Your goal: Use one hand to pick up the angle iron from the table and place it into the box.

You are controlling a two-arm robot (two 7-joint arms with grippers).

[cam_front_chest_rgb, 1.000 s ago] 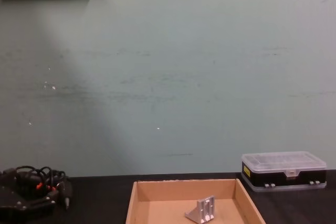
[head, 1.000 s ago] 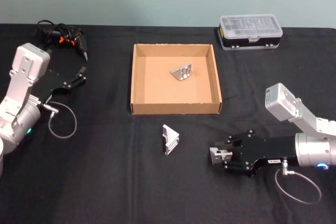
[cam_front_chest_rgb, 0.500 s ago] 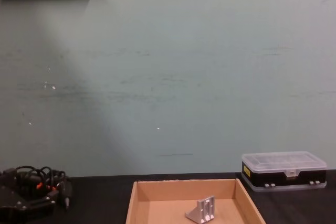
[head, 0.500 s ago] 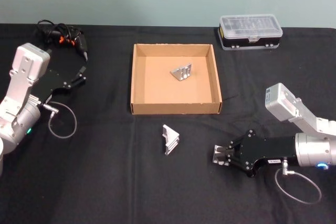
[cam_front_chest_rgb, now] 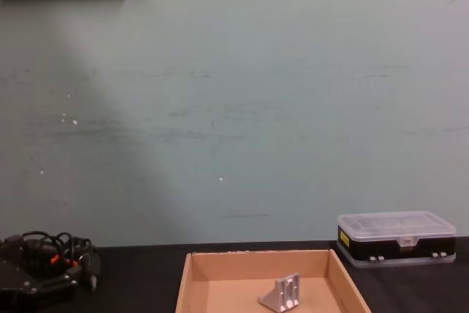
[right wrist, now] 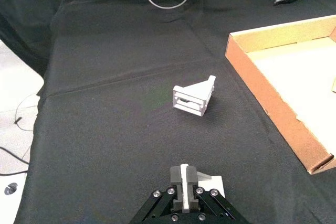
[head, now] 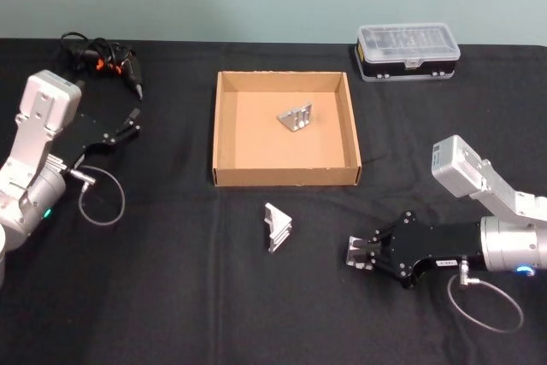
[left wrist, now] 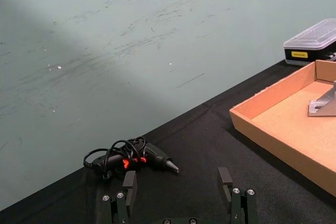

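Note:
My right gripper [head: 359, 256] rests low over the black table [head: 171, 297] at the front right, shut on a silvery angle iron [right wrist: 212, 183]. In the right wrist view its fingers [right wrist: 177, 178] pinch the piece's thin flange. A second angle iron [head: 276, 227] [right wrist: 193, 98] lies loose on the table just in front of the tan cardboard box [head: 283, 177] [right wrist: 273, 108]. A third one [head: 296, 117] [cam_front_chest_rgb: 282, 292] [left wrist: 323, 103] sits inside the box toward its back. My left gripper [head: 130, 124] [left wrist: 177, 182] is parked open at the far left.
A clear-lidded plastic case [head: 408, 51] [cam_front_chest_rgb: 396, 238] stands behind the box at the back right. A black tool with black cables and red-orange parts [head: 102, 59] [left wrist: 131, 158] lies at the back left. Cable loops hang by both wrists.
A second ago my right gripper stood open around the angle iron; its fingers have since shut on it. The left arm and the other pieces have not moved.

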